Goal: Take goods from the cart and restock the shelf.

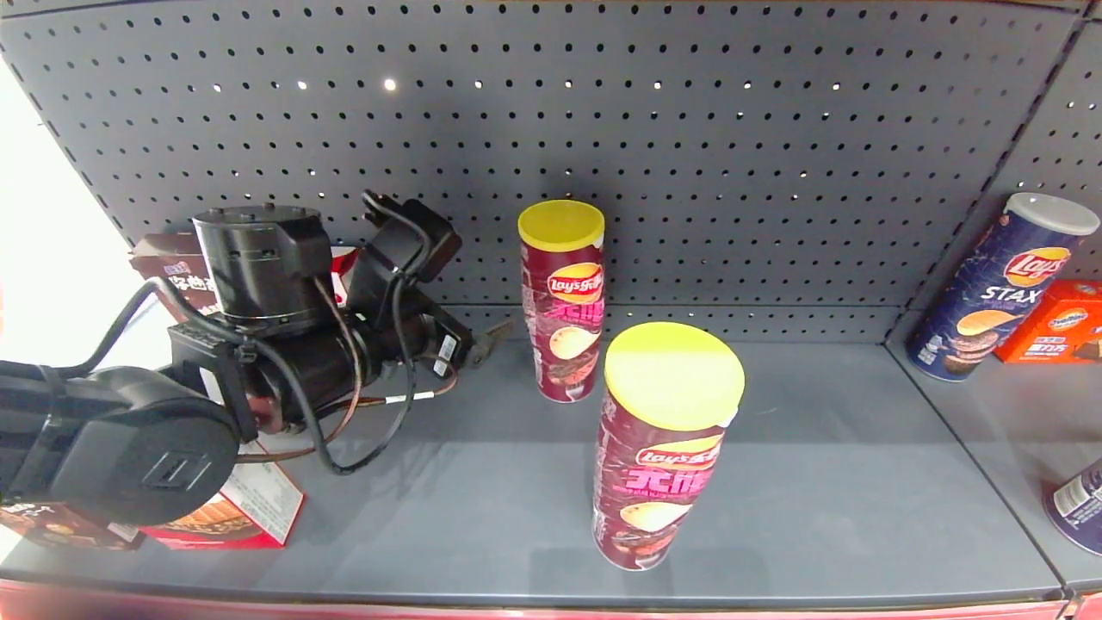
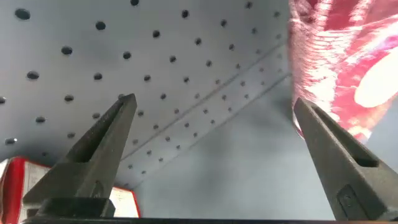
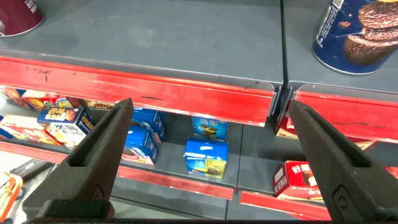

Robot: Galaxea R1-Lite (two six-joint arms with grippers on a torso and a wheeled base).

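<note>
Check the left hand (image 1: 489, 336) in the head view first: it lies low over the grey shelf (image 1: 818, 448), near the pegboard panel (image 1: 689, 155), and points at the rear can (image 1: 561, 297). A strip of bare shelf separates the two. The rear can stands upright close to the panel, maroon with a yellow lid. The front can (image 1: 659, 448), of the same kind, stands upright nearer the shelf's front edge, well apart from the hand. A red box (image 1: 250, 517) lies under the left arm.

Refer to the left wrist view for the detail that the head view does not resolve: both fingers (image 2: 99, 149) are spread wide and released, with nothing between them. The rear can's wall sits just beside one fingertip; you cannot tell whether they touch.

The head view also shows the neighbouring bay, where a blue can (image 1: 999, 288) stands beside an orange box (image 1: 1055, 323).

Use the right wrist view for the right hand (image 3: 211, 104). It is released and holds nothing, in front of the shelf's red edge strip (image 3: 155, 87). Below the strip, that view shows a lower shelf (image 3: 261, 165) stocked with blue boxes (image 3: 207, 157).
</note>
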